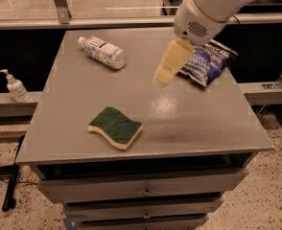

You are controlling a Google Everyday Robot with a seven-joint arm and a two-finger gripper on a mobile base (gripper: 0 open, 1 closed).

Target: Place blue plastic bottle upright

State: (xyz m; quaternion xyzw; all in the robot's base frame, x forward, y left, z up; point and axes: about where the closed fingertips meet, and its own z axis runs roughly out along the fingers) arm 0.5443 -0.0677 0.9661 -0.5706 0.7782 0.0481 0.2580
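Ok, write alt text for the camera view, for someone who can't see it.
A blue plastic bottle lies on its side at the far left of the table, with the gripper hovering above the middle, apart from the bottle. A green sponge sits near the front, a dark blue chip bag at the far right.

No wording here can be read; the gripper (163, 74) hangs over the middle of the table (203, 123); well apart from it, the blue plastic bottle (102, 51) carries a white label, bluish print illegible; just beside it, the chip bag (209, 63) shows white lettering, unreadable.
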